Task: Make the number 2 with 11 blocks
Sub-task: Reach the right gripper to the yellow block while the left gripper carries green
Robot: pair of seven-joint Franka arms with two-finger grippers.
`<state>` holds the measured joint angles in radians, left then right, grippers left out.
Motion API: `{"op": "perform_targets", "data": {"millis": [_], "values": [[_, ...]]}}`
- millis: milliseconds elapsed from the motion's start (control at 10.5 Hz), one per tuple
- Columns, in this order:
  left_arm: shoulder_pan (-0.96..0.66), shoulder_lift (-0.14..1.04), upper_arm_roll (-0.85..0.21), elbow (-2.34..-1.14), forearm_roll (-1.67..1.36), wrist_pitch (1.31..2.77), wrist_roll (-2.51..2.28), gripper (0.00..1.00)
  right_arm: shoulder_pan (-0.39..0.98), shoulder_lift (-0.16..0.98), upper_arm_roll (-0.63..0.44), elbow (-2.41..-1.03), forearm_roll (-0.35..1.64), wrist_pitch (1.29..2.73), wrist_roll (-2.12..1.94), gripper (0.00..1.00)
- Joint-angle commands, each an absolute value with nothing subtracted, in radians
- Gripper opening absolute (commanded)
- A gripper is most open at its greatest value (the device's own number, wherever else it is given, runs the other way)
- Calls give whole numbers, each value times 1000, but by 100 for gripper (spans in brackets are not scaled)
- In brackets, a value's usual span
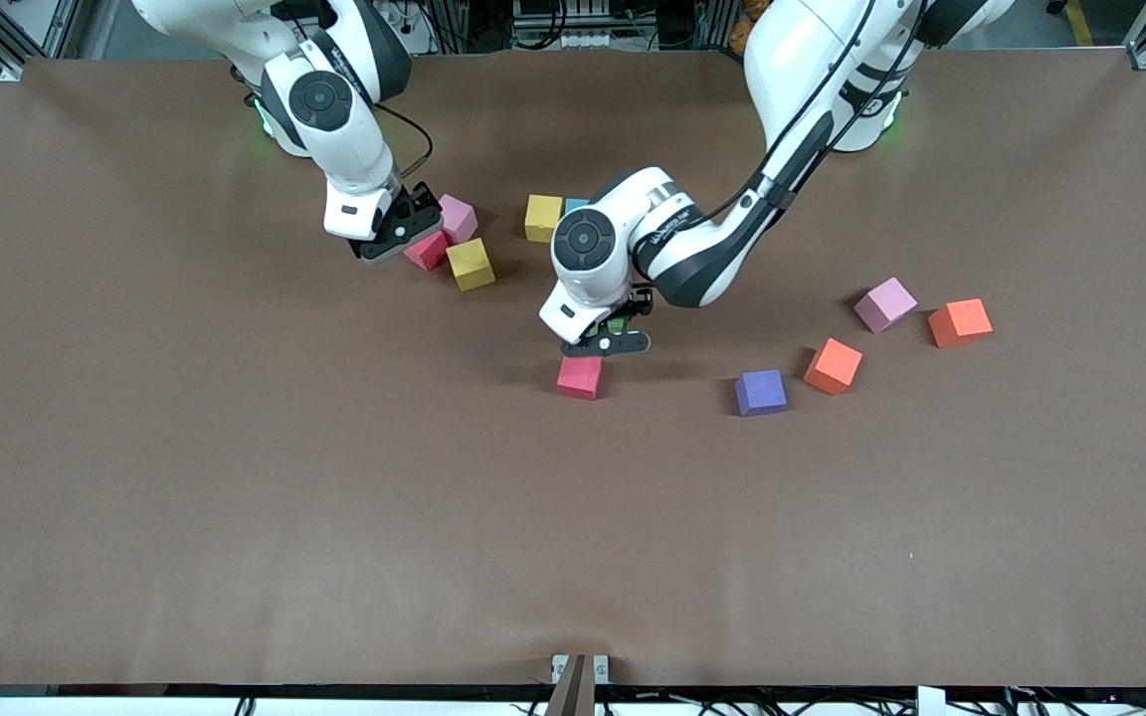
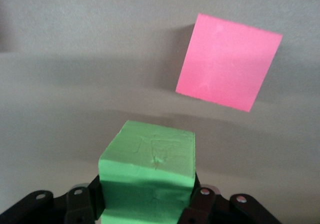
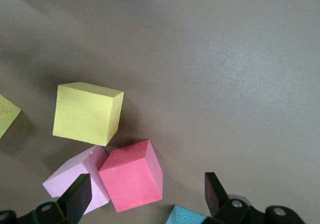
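The left end effector [image 1: 609, 336] grips a matte green cube [image 2: 148, 171] above a red cube [image 1: 580, 377] at mid-worktop [image 1: 235, 477]. The right end effector [image 1: 402, 231], fingers wide, hovers over a red, pink and yellow cluster [image 1: 456, 244].

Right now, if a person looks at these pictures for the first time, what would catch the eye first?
Probably the left gripper near the table's middle, its jaws shut on a green block just above a red block. Next, the right gripper, jaws open, low over a cluster of pink, red and yellow blocks. Purple, orange and pink blocks lie scattered toward the left arm's end.
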<state>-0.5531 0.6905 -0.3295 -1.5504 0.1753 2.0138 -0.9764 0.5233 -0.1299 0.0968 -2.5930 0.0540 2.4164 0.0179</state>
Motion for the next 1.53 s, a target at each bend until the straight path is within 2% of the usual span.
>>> {"op": "perform_targets", "data": {"millis": [0, 765, 1244, 1435], "values": [[-557, 690, -328, -1569, 204, 2019, -1011, 44, 514, -135, 98, -2600, 61, 2425, 12, 100], [-577, 719, -327, -1592, 203, 2060, -1014, 45, 532, -123, 98, -2600, 86, 2467, 28, 100], [-592, 726, -327, -1601, 204, 2066, -1025, 45, 626, -42, 97, -2600, 165, 2606, 35, 100], [-592, 726, -327, -1612, 204, 2066, -1029, 45, 634, 27, 97, -2600, 186, 2692, 43, 100]]}}
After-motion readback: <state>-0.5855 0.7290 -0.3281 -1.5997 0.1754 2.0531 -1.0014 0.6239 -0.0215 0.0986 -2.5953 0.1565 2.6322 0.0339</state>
